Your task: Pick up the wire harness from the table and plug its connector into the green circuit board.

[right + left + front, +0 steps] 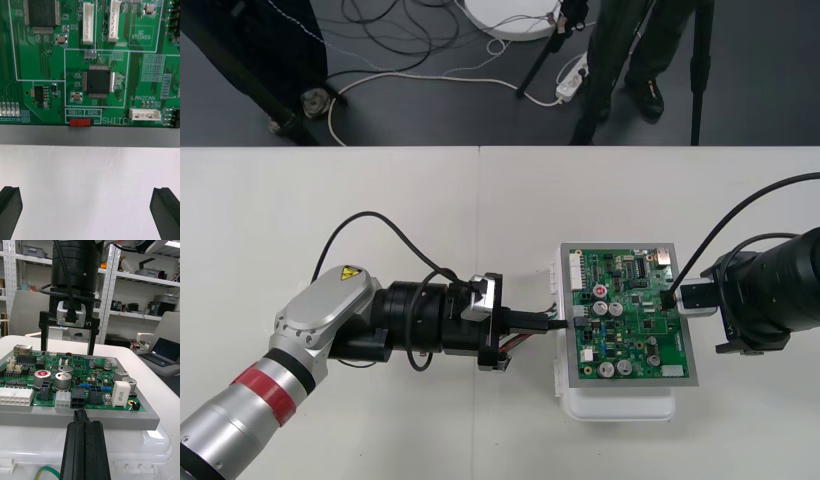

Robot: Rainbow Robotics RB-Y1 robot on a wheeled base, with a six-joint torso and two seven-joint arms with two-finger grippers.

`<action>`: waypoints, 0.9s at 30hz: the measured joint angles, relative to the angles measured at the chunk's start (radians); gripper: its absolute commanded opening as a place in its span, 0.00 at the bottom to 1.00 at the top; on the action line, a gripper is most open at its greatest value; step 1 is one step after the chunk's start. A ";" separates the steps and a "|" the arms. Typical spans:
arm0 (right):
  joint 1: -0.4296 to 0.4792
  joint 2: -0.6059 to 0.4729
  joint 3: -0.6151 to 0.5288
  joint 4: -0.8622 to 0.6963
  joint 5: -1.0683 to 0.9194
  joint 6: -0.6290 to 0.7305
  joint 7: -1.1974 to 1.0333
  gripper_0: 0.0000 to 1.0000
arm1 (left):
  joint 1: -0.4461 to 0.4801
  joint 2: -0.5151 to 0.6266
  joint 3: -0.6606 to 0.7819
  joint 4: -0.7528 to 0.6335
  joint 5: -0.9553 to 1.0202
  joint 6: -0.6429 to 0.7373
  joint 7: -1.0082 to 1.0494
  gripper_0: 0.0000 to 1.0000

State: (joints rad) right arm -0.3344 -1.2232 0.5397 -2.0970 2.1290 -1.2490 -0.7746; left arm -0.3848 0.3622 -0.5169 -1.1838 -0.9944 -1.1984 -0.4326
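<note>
Left gripper (555, 322) is clamped on the rigid plug (81, 415) at the board's (630, 320) edge, probably the best hold as the light wires (525, 343) seem limp; right gripper (67, 352) gapes empty

- Bright, even light from overhead fills the worktop (330, 220); the floor strip (430, 90) along the top of the frame is much dimmer.
- A soft, faint shadow lies on the worktop under the left arm (325, 300), whose silver shell carries a pale highlight.
- Right wrist view: a broad sheen spreads over the pale surface (90, 168) between the fingers (165, 210) of the right pincer (90, 198).
- Left wrist view: a glare spot sits on the white base (157, 437); the left pincer (80, 425), clamped on the wire harness (80, 415), reads as a flat dark mass.
</note>
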 measured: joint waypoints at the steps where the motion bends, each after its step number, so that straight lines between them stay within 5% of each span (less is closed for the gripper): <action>1: 0.000 0.004 0.000 0.000 0.002 -0.001 0.000 1.00 | 0.000 0.000 0.000 0.000 0.000 0.001 0.000 0.00; 13: -0.113 0.019 0.115 0.002 0.050 -0.002 0.000 1.00 | -0.001 -0.001 0.000 0.000 0.003 0.005 0.000 0.00; 27: -0.116 0.019 0.116 0.002 0.046 0.000 0.000 1.00 | -0.001 -0.001 0.000 0.000 0.019 0.006 0.000 0.00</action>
State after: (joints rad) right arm -0.4509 -1.2042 0.6555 -2.0949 2.1751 -1.2488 -0.7751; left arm -0.3854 0.3609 -0.5169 -1.1838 -0.9755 -1.1922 -0.4326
